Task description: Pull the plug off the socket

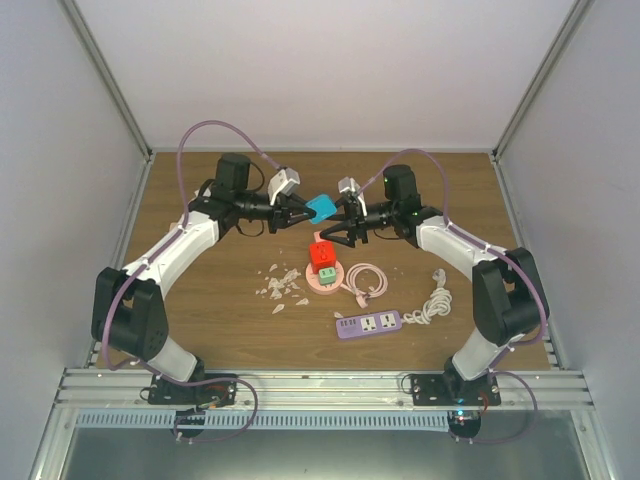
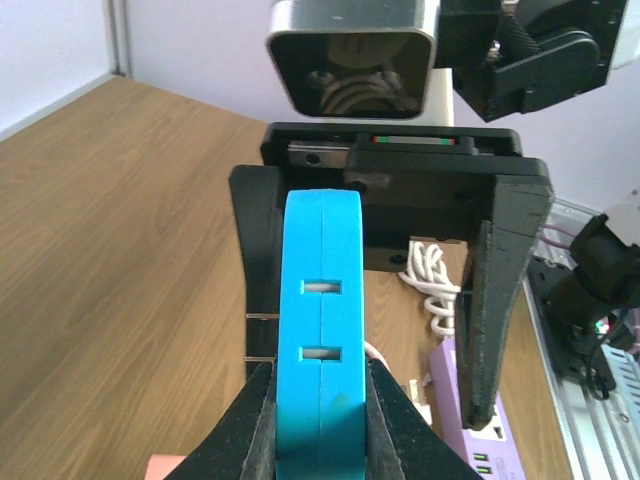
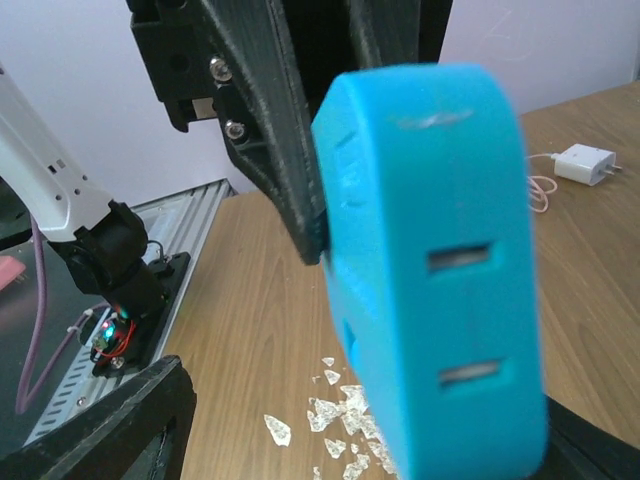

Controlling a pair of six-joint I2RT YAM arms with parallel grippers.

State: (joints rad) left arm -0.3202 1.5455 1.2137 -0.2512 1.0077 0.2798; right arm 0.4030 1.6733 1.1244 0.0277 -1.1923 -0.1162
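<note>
My left gripper (image 1: 300, 212) is shut on a blue socket block (image 1: 321, 208), held in the air over the middle of the table. In the left wrist view the block (image 2: 322, 330) is pinched between both black pads, and its two slots face up with nothing in them. My right gripper (image 1: 336, 220) faces it from the right, open. Its fingers (image 2: 495, 300) stand on either side of the block's far end with a gap on one side. A white plug (image 3: 585, 163) with a thin cable lies on the table in the right wrist view.
Below the grippers a pink disc (image 1: 325, 282) carries a red block (image 1: 322, 253) and a green block (image 1: 326, 273). A pink cable (image 1: 366, 280), a purple power strip (image 1: 368, 323) with its white cord (image 1: 432, 303), and several white shards (image 1: 280, 283) lie nearby.
</note>
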